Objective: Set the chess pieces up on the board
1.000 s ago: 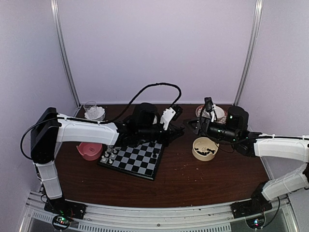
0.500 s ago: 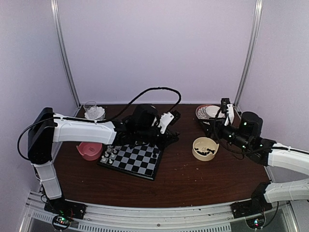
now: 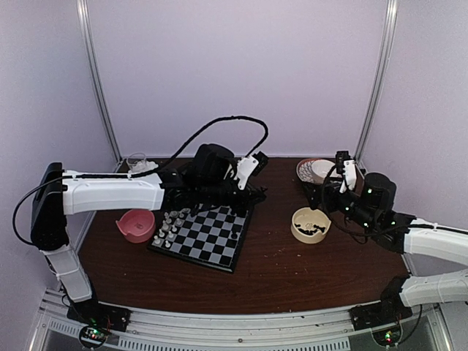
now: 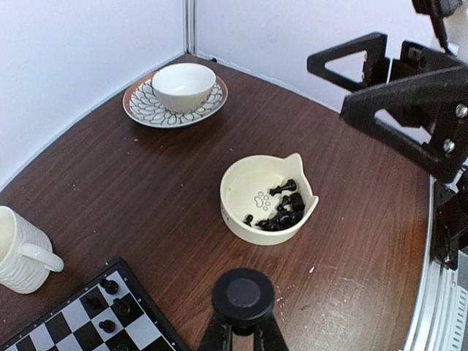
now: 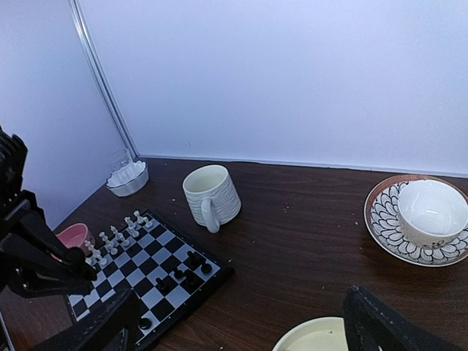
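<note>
Just changed: your right tool (image 5: 243,296) has let go. Its jaws stand wide apart w/ nothing btwn them, and it sits back to the right of the cream cat-eared bowl (image 4: 235,183). Your left tool (image 4: 243,313) is pinched together on what looks like a small black chess piece (image 4: 243,291), base toward its camera. It hovers over the dark brown table (image 3: 292,270), just off the far-right corner of the black-and-grey checked board (image 3: 212,245).

Reads as a hand-over done: left now carries the next piece for that corner, where a few black ones (image 5: 191,267) already stand. The white ones (image 3: 170,227) line the left edge, and more black pieces (image 4: 284,212) wait in the bowl.

Vs. 1 s ago: the tools were nearly touching by that corner. Since then the right arm swung right & spread its jaws. The left arm moved only a little, staying near the board's far-right corner.
</note>
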